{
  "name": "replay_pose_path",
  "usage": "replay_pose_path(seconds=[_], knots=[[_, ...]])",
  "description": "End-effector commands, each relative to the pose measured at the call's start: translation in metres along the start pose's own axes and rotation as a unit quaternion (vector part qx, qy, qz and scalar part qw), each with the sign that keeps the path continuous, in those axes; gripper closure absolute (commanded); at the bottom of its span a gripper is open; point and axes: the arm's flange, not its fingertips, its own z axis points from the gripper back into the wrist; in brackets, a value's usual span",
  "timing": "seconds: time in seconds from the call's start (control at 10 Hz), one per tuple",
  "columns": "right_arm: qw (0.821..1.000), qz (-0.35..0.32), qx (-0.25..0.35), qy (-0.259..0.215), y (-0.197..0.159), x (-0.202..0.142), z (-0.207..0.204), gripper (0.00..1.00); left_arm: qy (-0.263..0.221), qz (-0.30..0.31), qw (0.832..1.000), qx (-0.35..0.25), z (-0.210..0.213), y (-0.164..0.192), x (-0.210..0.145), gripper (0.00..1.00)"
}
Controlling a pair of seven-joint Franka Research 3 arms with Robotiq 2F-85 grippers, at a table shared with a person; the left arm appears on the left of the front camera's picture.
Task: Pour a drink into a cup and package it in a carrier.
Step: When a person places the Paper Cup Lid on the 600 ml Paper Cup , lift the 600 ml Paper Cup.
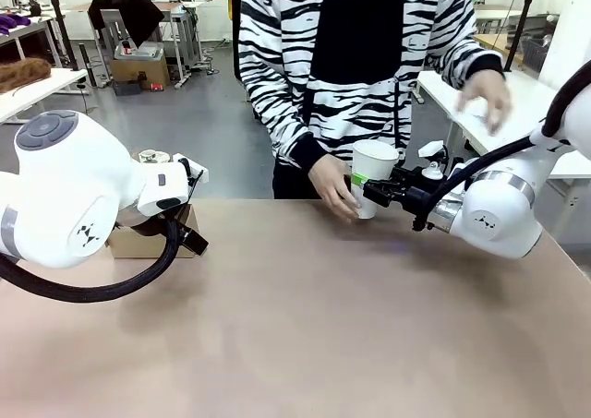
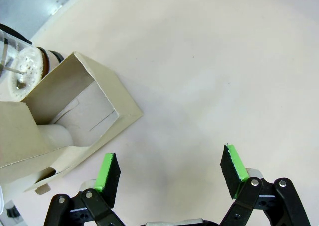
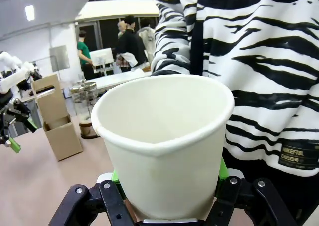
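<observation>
Steadily hold cup [image 1: 374,164] upright in right gripper [image 1: 369,189], clamped on lower wall; squeeze no harder, paper likely to buckle. Mind hand [image 1: 334,185] touching cup near far table [image 1: 305,326] edge. Leave left gripper [image 2: 169,168] spread wide, empty, just beside carrier [image 2: 50,91]. Inside cup: nothing, no lid. Inside jar [image 3: 84,104], next to carrier: contents unclear. Inside carrier: white rounded thing, unidentifiable.

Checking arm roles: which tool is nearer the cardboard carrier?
Left. The left tool hangs open just beside the carrier; the right tool is far off, shut on the paper cup.
</observation>
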Motion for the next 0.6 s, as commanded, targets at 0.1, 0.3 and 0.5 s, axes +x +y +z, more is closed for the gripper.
replay_pose_path(seconds=[0.1, 0.3, 0.5], knots=[[1.0, 0.004, 0.002, -0.003, 0.0015, 0.0042, -0.0013, 0.34, -0.001, 0.0, 1.0, -0.001, 0.0003, -0.0001, 0.0, 0.0], [1.0, 0.004, 0.002, -0.003, 0.0015, 0.0042, -0.0013, 0.34, -0.001, 0.0, 1.0, -0.001, 0.0003, -0.0001, 0.0, 0.0], [1.0, 0.004, 0.002, -0.003, 0.0015, 0.0042, -0.0013, 0.34, -0.001, 0.0, 1.0, -0.001, 0.0003, -0.0001, 0.0, 0.0]])
